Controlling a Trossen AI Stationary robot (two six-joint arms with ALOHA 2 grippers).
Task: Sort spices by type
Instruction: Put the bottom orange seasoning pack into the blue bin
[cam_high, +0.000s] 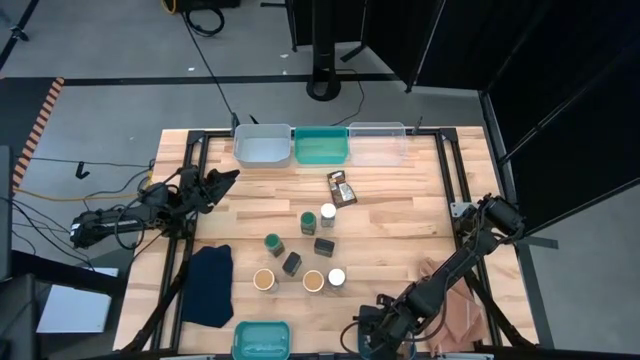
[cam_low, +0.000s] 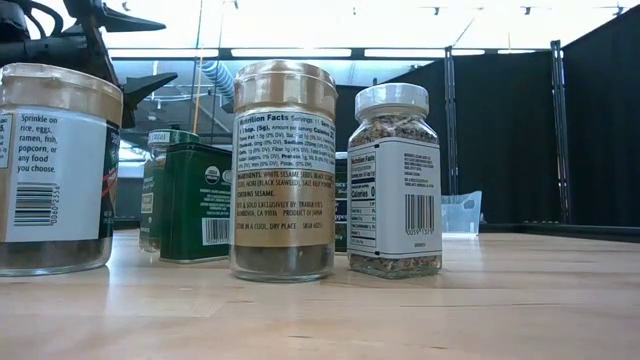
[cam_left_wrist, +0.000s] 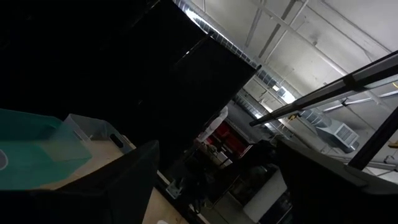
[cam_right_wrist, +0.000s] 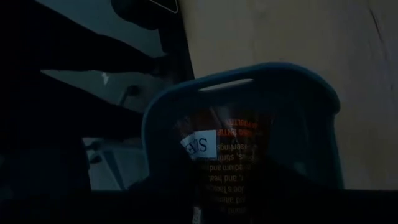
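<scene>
Far edge: three bins (cam_high: 320, 146) are sitting side by side.
Behind centre: one packet is lying just in front of those bins.
Centre: jars (cam_high: 309, 221) and boxes (cam_high: 324, 246) are standing clustered.
Left of cluster: a cloth (cam_high: 209, 284) is lying on the table (cam_high: 400, 220).
Near edge: another bin (cam_high: 261, 340) is sitting beside the cloth.

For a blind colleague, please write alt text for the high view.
Seen from above, spice jars and small dark boxes stand clustered mid-table, with one flat packet nearer three bins at the far edge. The left gripper waits open at the left; the right gripper hangs at the near edge beside a teal bin.
</scene>
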